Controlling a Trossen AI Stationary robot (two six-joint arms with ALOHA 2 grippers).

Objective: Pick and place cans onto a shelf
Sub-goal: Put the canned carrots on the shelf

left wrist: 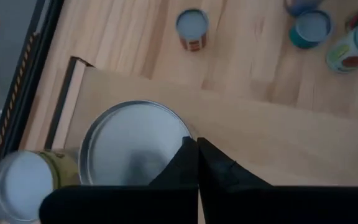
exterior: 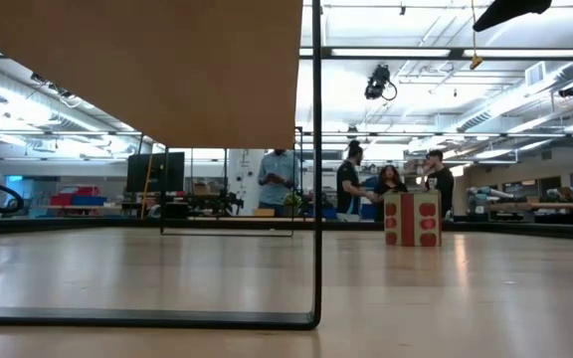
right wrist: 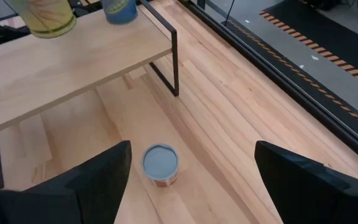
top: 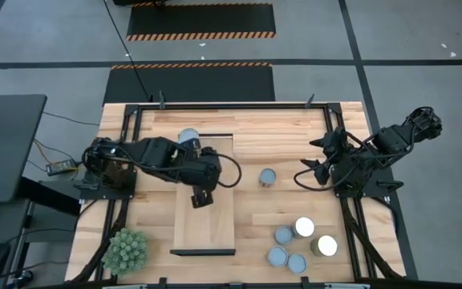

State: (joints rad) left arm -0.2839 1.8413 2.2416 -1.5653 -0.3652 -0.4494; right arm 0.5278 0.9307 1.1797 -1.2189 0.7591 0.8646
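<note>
- The shelf (top: 212,217), a pale wooden board on dark legs, stands left of centre in the high view, its long side running up and down the frame.
- The left gripper (top: 200,197) hangs over the middle of the shelf with its jaws shut and nothing between them.
- In the left wrist view two cans stand on the shelf's end: a wide silver-topped can (left wrist: 132,144) just beside the closed fingers (left wrist: 179,165), and a yellow-labelled can (left wrist: 27,177) touching or nearly touching it at the lower left of the frame.
- The right gripper (top: 310,172) sits at centre right of the high view, above the worktop (top: 287,132), jaws spread apart and empty.
- A lone blue-topped can (top: 268,177) stands on the worktop between the shelf and the right gripper; the right wrist view shows it below and between the open fingers (right wrist: 98,174).
- Five more cans (top: 299,241) cluster at the lower right of the high view.
- A spiky green plant (top: 126,250) sits at the lower left.
</note>
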